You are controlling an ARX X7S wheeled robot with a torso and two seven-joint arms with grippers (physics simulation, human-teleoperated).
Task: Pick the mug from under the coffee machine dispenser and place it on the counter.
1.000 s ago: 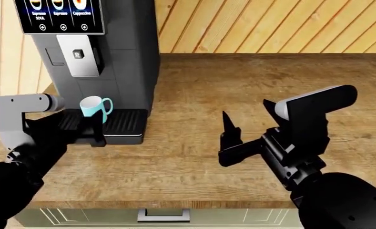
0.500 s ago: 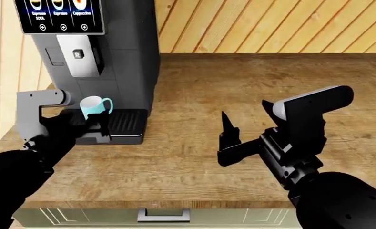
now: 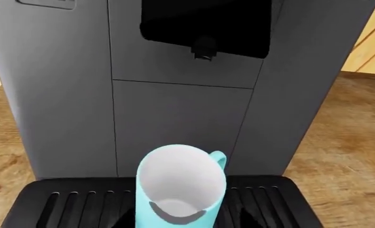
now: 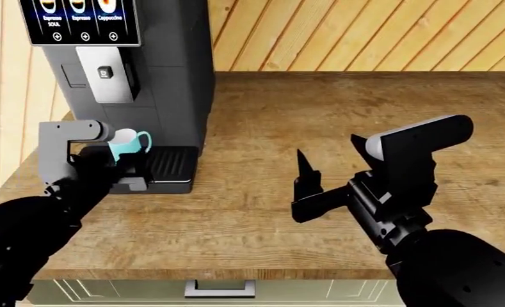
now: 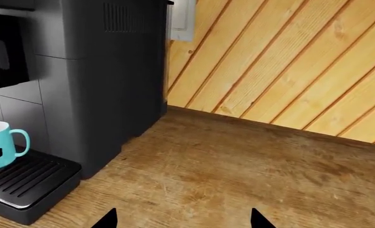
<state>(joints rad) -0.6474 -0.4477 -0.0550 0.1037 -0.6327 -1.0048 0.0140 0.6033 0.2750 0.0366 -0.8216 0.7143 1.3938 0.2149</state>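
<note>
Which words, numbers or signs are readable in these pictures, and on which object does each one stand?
"Cappuccino": under the rightmost drink icon on the coffee machine's screen, head view.
"Espresso": under the middle icon, blurred, likely.
"Espresso SOUL": under the left icon, too blurred to be sure.
Small round symbols below each label: unreadable.
The mug bears no text.

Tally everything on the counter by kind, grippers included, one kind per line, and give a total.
Mugs: 1, the turquoise mug on the drip tray
Coffee machines: 1, the dark grey coffee machine with its dispenser
Grippers: 2, the left gripper at the mug and the right gripper over the bare counter
Total: 4
</note>
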